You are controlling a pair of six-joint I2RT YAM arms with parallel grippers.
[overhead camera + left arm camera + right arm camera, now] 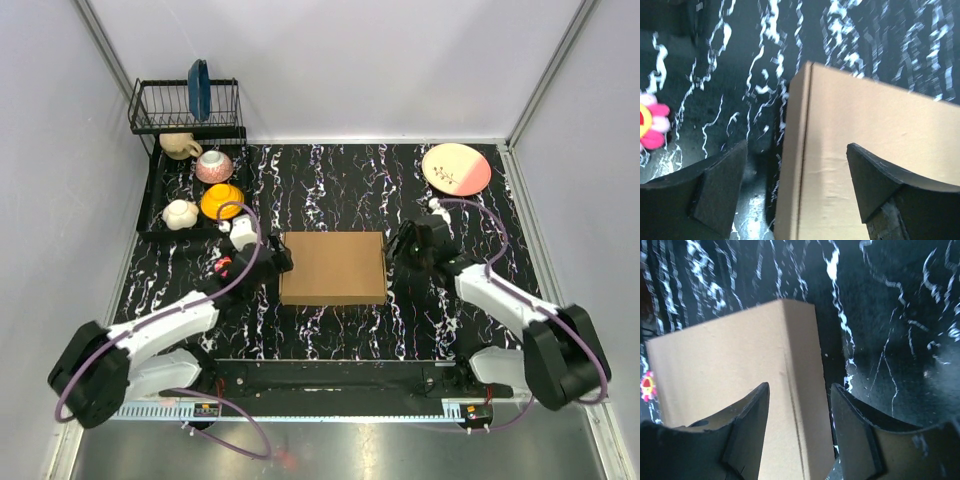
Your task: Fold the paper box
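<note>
As we look down from above, the paper box sits closed and flat-topped at the middle of the table, between the two arms, a plain brown rectangle with its long sides running left to right. And what a surface it lies on: black, glossy, streaked all over with white marble veins. Pale grey walls close the table in on the left, the back and the right, and we see a metal rail along the near edge where the arm bases are bolted.

At the far left stands a black wire dish rack with a blue plate upright in it. In front of it, on a black tray, we count a beige mug, a pink bowl, an orange bowl and a white cup. Over at the far right, a pink plate lies flat on the marble, well apart from the box.

Now the left gripper: its jaws are spread wide astride the box's left edge, one finger over the cardboard top, the other over bare table. A pink flower shape shows on the surface beyond it.

The right gripper mirrors that at the box's right edge, jaws apart, one finger above the top and one beside the side wall. We cannot tell whether any pad touches cardboard.
</note>
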